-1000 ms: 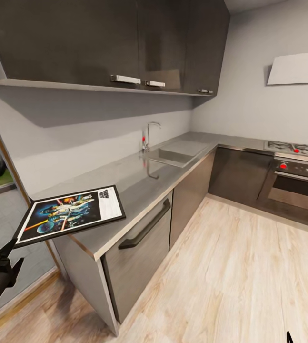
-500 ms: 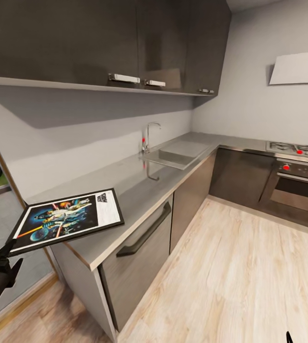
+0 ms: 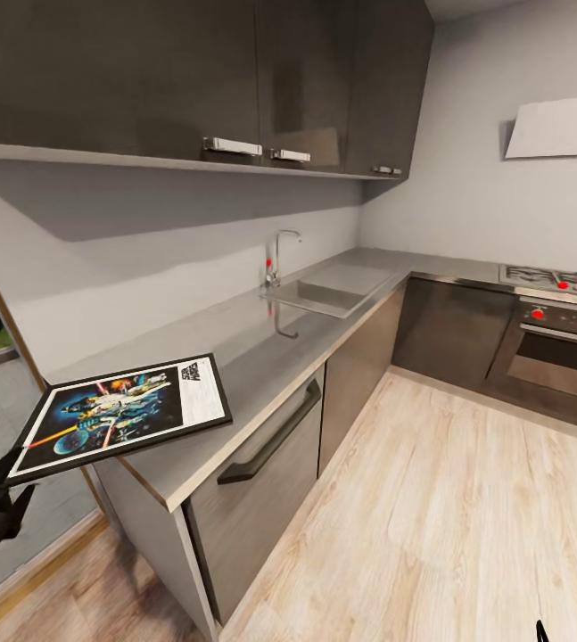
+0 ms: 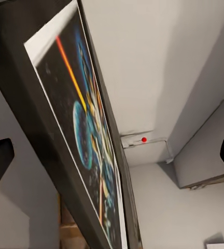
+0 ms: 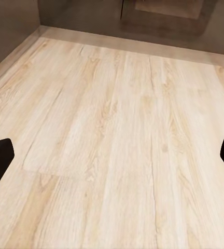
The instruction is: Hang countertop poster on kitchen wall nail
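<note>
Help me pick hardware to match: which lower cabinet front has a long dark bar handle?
The lighter grey front nearest the poster, under the countertop's near end; its dark bar runs across the top. The darker fronts beyond show none.

The poster (image 3: 119, 415) has a black frame, a white border and bright figures on dark blue. The kitchen countertop (image 3: 261, 352) is shiny grey over dark grey cabinet fronts (image 3: 355, 366). The floor (image 5: 117, 140) is pale wood-grain plank, the wall (image 3: 172, 267) light grey.
</note>
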Robot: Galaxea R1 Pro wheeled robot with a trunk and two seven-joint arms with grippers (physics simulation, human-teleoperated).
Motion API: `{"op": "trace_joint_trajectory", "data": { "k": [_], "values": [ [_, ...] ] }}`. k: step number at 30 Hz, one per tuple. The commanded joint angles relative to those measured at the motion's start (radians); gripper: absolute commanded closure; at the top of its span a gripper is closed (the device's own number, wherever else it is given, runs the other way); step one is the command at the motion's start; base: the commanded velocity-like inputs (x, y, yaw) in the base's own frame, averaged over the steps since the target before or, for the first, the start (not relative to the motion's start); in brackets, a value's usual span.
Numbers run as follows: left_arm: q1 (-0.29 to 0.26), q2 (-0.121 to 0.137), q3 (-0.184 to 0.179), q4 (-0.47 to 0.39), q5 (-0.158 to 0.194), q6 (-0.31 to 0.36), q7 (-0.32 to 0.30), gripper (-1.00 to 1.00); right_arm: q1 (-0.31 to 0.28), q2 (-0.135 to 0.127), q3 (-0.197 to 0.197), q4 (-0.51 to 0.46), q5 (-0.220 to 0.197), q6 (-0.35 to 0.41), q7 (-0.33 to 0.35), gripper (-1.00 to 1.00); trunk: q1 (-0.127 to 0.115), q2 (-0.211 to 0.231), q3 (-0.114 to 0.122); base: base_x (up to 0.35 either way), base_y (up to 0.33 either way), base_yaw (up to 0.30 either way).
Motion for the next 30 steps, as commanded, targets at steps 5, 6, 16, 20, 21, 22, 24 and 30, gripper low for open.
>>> {"op": "trace_joint_trajectory", "data": {
  "k": [5, 6, 16, 20, 21, 22, 24, 30],
  "values": [
    [0.000, 0.005, 0.010, 0.012, 0.010, 0.006, -0.003, -1.00, 0.000, 0.000, -0.001, 0.001, -0.008, -0.002, 0.008, -1.00, 0.000, 0.000, -0.001, 0.000, 0.000, 0.000],
    [0.000, 0.007, 0.011, 0.012, 0.010, 0.006, -0.003, -1.00, 0.000, 0.000, -0.001, 0.001, -0.008, -0.002, 0.008, -1.00, 0.000, 0.000, -0.001, 0.000, 0.000, 0.000],
    [0.000, 0.014, 0.012, 0.032, 0.010, 0.006, -0.004, -1.00, 0.000, 0.000, 0.001, 0.019, -0.007, -0.003, 0.008, -1.00, 0.000, 0.000, -0.001, 0.000, 0.000, 0.000],
    [0.000, 0.014, 0.012, 0.040, 0.010, 0.006, -0.004, -1.00, 0.000, 0.000, 0.002, 0.025, -0.007, -0.003, 0.008, -1.00, 0.000, 0.000, -0.001, 0.000, 0.000, 0.000],
    [0.000, 0.014, 0.012, 0.043, 0.010, 0.006, -0.004, -1.00, 0.000, 0.000, 0.002, 0.026, -0.007, -0.003, 0.008, -1.00, 0.000, 0.000, -0.001, 0.000, 0.000, 0.000],
    [0.000, 0.014, 0.012, 0.049, 0.010, 0.006, -0.004, -1.00, 0.000, 0.000, 0.002, 0.026, -0.007, -0.003, 0.008, -1.00, 0.000, 0.000, -0.001, 0.000, 0.000, 0.000],
    [0.000, 0.014, 0.012, 0.055, 0.010, 0.006, -0.004, -1.00, 0.000, 0.000, 0.002, 0.027, -0.007, -0.003, 0.008, -1.00, 0.000, 0.000, -0.001, 0.000, 0.000, 0.000],
    [0.000, 0.014, 0.011, 0.066, 0.011, 0.006, -0.004, -1.00, 0.000, 0.000, 0.002, 0.027, -0.008, -0.003, 0.008, -1.00, 0.000, 0.000, -0.001, 0.000, 0.000, 0.000]
  ]
}}
